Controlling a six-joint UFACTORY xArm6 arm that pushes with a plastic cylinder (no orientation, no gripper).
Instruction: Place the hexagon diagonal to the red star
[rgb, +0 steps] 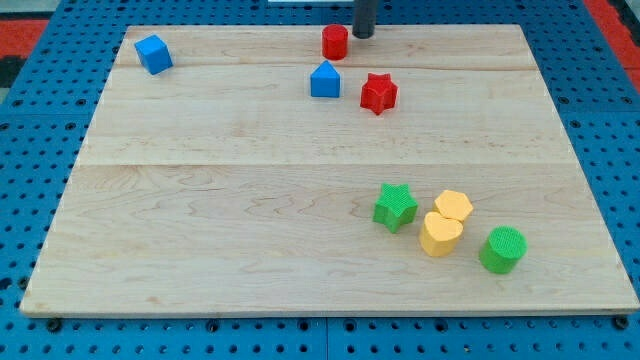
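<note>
Camera view, count first. Seven blocks on the wooden board (200, 200): two red, two blue, two yellow... and two green, which makes eight on recount.

Red: a cylinder (334, 42) near the view's top edge, and the red star (378, 93) below and to its right.

Blue: a cube (154, 54) at the top left, well apart from the rest; a house-shaped block (325, 79) just left of the star, not touching it.

Yellow: the hexagon (453, 207) at lower right, touching a yellow heart (440, 234) just below it.

Green: a star (396, 207) just left of the yellow pair, and a cylinder (502, 249) to their right.

The hexagon lies well apart from the red star, below it and to the right.

Arm: only the rod's lower part shows, upright at the top edge. My tip (363, 35) stands just right of the red cylinder (contact I cannot confirm). There is no pincer on this rig, so no opening to report.
</note>
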